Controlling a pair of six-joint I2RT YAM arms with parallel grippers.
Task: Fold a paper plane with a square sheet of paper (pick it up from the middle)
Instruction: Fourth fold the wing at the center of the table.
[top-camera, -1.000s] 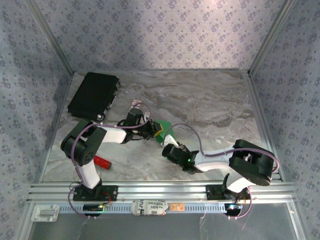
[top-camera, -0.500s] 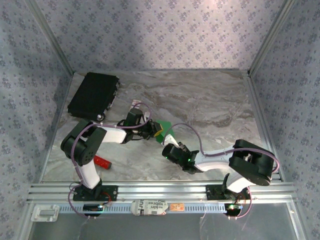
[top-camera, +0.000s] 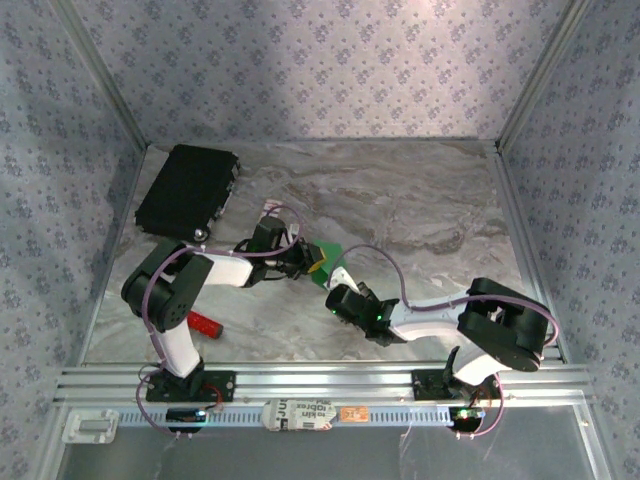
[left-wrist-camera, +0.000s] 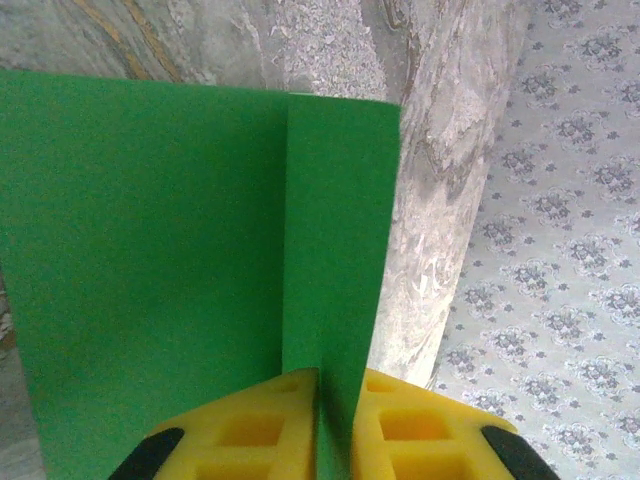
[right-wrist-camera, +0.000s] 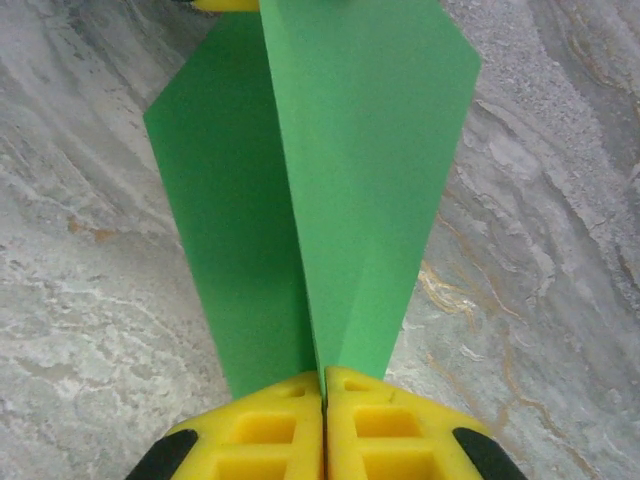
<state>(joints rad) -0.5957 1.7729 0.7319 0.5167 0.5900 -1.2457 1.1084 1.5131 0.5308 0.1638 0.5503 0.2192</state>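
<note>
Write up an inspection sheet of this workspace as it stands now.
Surface: grey marble-patterned table, no spills seen.
Job's things: green paper, partly folded with a centre crease, held between the two tools.
Clutter: black case at the far left; red bar near the left arm's base; small white card just right of the case.
Tools: left tool shut on the green paper; right tool shut on its opposite end.
Cables: purple cable looping along each arm, no snag seen.
Surroundings: patterned walls; aluminium rail at the near edge.
</note>
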